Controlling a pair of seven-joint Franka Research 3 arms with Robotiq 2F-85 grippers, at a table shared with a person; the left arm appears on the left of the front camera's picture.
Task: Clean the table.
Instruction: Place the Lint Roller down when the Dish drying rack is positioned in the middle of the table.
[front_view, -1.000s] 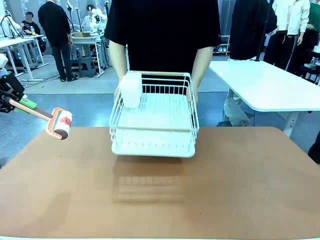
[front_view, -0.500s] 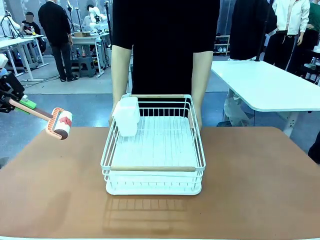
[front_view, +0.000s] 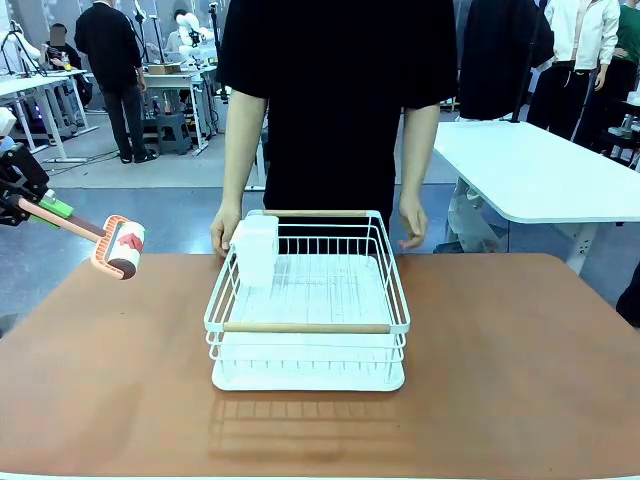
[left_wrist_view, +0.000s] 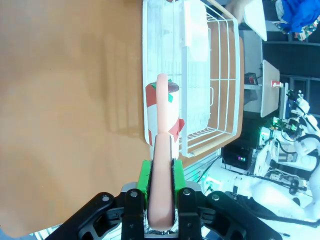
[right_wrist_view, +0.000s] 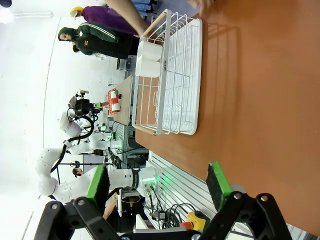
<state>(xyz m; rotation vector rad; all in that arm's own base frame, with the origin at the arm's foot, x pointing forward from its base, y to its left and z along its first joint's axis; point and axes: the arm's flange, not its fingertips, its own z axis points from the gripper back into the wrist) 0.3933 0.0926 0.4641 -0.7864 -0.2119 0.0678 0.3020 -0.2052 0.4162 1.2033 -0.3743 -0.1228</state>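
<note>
Table (front_view: 520, 370): spreads below and ahead of both my tools, reddish-brown top.
Rack (front_view: 308, 310): white wire, resting mid-table, off to my left tool's right; a white cup (front_view: 255, 250) hangs inside its far left corner.
Left tool (left_wrist_view: 160, 187): clenched on the roller's pink handle; the roller (front_view: 118, 246) hangs over the table's left edge.
Right tool (right_wrist_view: 157, 187): released, pads apart, above the table.
Person: beyond the rack, hands (front_view: 224, 232) by its far rim.
</note>
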